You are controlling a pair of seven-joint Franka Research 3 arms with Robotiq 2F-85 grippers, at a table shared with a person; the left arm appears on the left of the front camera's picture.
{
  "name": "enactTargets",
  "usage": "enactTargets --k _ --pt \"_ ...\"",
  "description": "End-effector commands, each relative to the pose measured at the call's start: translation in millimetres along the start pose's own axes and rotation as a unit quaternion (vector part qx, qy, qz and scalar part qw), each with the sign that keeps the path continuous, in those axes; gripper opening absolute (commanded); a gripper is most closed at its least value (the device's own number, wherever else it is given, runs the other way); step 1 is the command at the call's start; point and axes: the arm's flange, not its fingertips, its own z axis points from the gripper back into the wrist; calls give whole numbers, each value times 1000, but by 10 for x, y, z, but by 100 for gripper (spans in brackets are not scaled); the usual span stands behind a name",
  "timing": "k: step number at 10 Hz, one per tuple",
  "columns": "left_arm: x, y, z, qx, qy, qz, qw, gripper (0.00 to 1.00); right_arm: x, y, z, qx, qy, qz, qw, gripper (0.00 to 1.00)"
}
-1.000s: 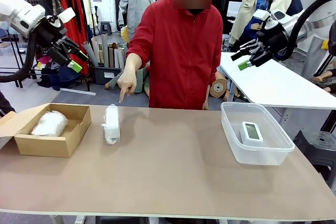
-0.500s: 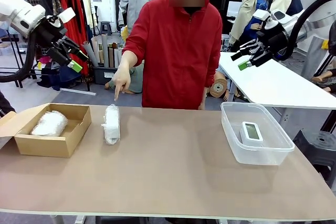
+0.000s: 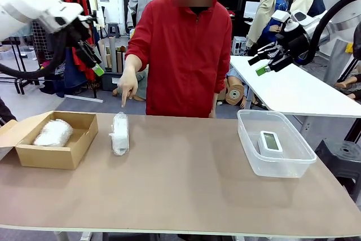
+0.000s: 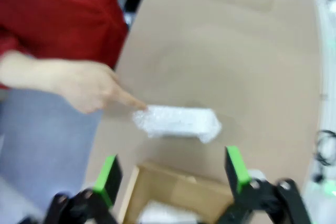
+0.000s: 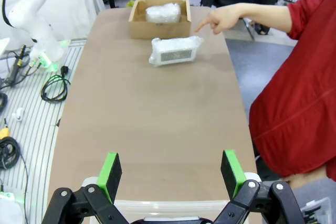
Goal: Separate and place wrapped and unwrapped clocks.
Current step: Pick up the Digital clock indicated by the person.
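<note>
The loose wrapped clock stands on its narrow edge on the table just beside the cardboard box, not touching it. Its long side runs along the box's side, from the robot toward the person, whose hand points down at it. Your left gripper hangs high up near the box, fingers wide apart and holding nothing, so it is the nearer one. Your right gripper, also spread wide and holding nothing, is well apart from the box. You will likely want the left fingers to close across the clock's short side.
</note>
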Motion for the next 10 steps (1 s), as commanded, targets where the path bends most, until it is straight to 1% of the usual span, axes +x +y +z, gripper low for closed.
enactTargets --k 1,2,3,4,5,6,7,10 --pt "132 -82 -185 -1 76 52 996 100 9 4 -5 2 -1 1 1000 100" --pt "172 -92 -257 12 96 63 993 100 9 4 -5 2 -1 1 1000 100" --pt "207 -142 -364 45 119 76 989 100 9 4 -5 2 -1 1 1000 100" --pt "247 -173 -469 73 139 71 985 100 9 4 -5 2 -1 1 1000 100" --pt "270 -185 -521 54 126 65 988 100 9 4 -5 2 -1 1 1000 100" --pt "287 -190 -517 2 87 42 995 100 9 4 -5 2 -1 1 1000 100" --pt "263 -152 -490 50 125 65 989 100 9 4 -5 2 -1 1 1000 100" --pt "263 -152 -490 50 125 65 989 100 9 4 -5 2 -1 1 1000 100"
